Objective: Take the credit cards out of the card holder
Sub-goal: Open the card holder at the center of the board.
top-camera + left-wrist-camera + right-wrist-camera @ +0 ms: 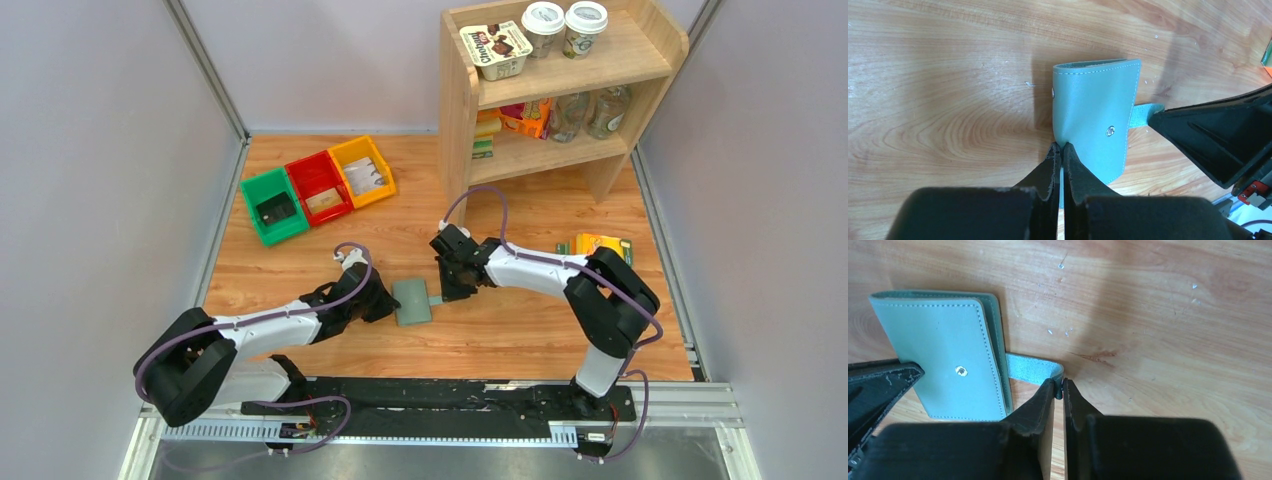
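The left gripper (1060,150) has its fingers pressed together on the left edge of the card holder (1095,115). The right gripper (1059,388) pinches the end of its small tab (1030,369). The holder lies folded and flat near the middle of the wooden table (520,335), somewhat toward the near edge. Green (272,205), red (320,187) and yellow (362,170) bins sit at the far left corner, a wooden shelf (560,95) stands at the far right corner, and an orange carton (600,245) lies by the right edge. Pale grey walls (100,150) close in three sides.
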`<state>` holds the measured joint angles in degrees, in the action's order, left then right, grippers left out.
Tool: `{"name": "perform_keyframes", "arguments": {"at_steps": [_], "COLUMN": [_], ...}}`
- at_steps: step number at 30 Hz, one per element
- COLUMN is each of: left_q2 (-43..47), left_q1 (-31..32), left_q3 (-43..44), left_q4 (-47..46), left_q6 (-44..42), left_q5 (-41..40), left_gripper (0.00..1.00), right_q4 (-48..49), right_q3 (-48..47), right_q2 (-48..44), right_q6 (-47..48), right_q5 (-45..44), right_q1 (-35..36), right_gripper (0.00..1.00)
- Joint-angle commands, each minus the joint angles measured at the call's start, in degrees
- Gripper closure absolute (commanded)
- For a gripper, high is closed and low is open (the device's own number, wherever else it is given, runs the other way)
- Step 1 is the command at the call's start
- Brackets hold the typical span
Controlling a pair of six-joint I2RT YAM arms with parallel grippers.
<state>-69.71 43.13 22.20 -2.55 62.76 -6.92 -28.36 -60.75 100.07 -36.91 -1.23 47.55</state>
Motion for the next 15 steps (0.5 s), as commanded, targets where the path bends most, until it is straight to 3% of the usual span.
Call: {"name": "perform_keyframes", "arguments": {"at_steps": [1,4,9,12,15], "left_q2": [0.46,0.37,-0.07,-0.51,-0.42], "left_q1": [-0.16,-0.16,-0.16,-0.16,-0.16], "left_q3": [0.3,0.74,1.01,1.01,1.62], "left_q4": [1.41,1.05,0.61,0.17,0.96], "left_q6": [-2.38,-3.08,-3.79,-4.05,-4.66], "left_q5": [-1.17,-0.38,0.41,1.03,0.94], "left_gripper": [1.0,1.0,1.0,1.0,0.95], "right_q4": [0.85,1.81,9.09,12.35,14.99], "right_q3": [0.81,1.68,5.99,7.84,9.33], "right_q2": [-3.13,-2.43,-2.95,-3.57,-3.74], "right_q6": [-0.1,-0.88,-1.85,-2.21,-2.64], "right_q5": [-2.28,-2.72,5.09,7.64,10.54], "right_q1": [-0.35,-1.05,-3.07,-3.51,-4.39], "right_gripper": [0.85,0.75,0.74,0.78,0.88]}}
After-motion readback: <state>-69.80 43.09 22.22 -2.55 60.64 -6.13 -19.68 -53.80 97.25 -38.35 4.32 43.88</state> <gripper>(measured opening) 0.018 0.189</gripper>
